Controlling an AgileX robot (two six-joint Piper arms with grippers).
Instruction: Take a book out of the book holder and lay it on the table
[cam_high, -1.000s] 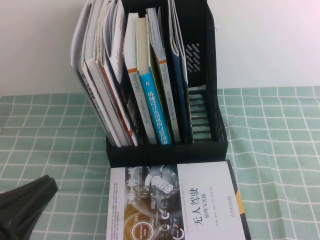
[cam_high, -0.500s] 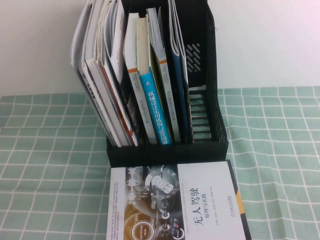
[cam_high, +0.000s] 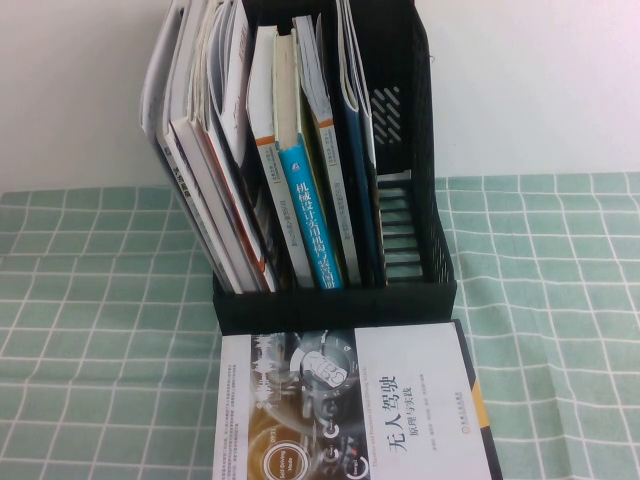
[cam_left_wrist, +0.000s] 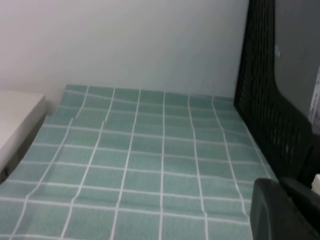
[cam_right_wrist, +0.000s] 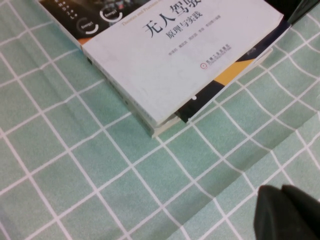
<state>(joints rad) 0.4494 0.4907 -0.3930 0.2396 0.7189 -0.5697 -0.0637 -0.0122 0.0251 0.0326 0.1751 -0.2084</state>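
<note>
The book, its cover half white with a black title and half grey photo, lies flat on the table just in front of the black book holder. It shows again in the right wrist view. My right gripper hovers shut and empty over the green cloth beside the book's near corner. My left gripper is shut and holds nothing, well above the cloth beside the holder's slotted side. Neither gripper shows in the high view.
Several books stand upright in the holder, among them one with a bright blue spine. A dark navy strip with an orange patch runs along the edge of the flat book's cover. A white ledge borders the cloth at the far left.
The left gripper, seen a second ago at the lower left corner of the high view, has pulled out of that view. The book and holder have not moved.
</note>
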